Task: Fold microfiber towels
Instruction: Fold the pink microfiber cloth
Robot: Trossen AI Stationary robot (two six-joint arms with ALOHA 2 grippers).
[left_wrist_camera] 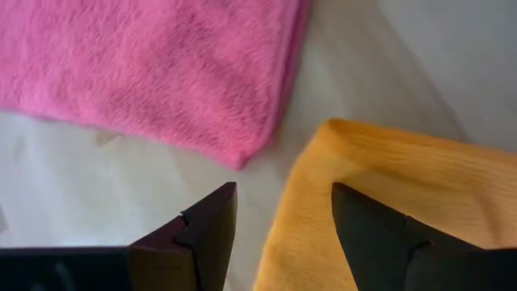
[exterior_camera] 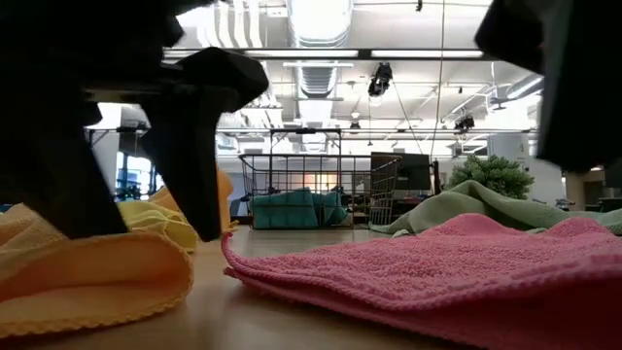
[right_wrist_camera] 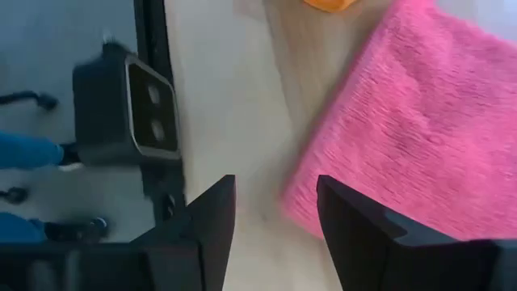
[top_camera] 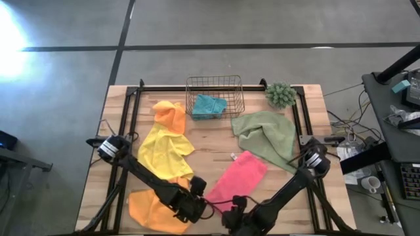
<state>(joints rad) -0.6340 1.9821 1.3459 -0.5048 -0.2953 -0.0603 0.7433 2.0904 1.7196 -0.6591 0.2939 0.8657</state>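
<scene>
Pink microfiber towel [top_camera: 239, 177] lies flat at the lower centre of the high view, on the wooden tabletop [top_camera: 210, 141]. Both pincers hang over its near corner. The left pincer [left_wrist_camera: 283, 234] stands open and empty, its fingers straddling the edge of an orange towel [left_wrist_camera: 388, 202]. The right pincer [right_wrist_camera: 271, 226] is likewise open and empty over the pink edge.

Risk: the pink corner and the orange towel lie just beside each other. A closing left pincer may catch orange cloth instead of pink, or both at once. The two arms converge closely and may collide.

Surroundings: a yellow towel [top_camera: 164, 147] with a second orange towel [top_camera: 170, 115] occupies the centre left. An olive green towel [top_camera: 266, 134] lies at the right, touching the pink one. A teal towel [top_camera: 209, 106] sits in the wire basket [top_camera: 214, 80], beside a small plant [top_camera: 281, 95].
</scene>
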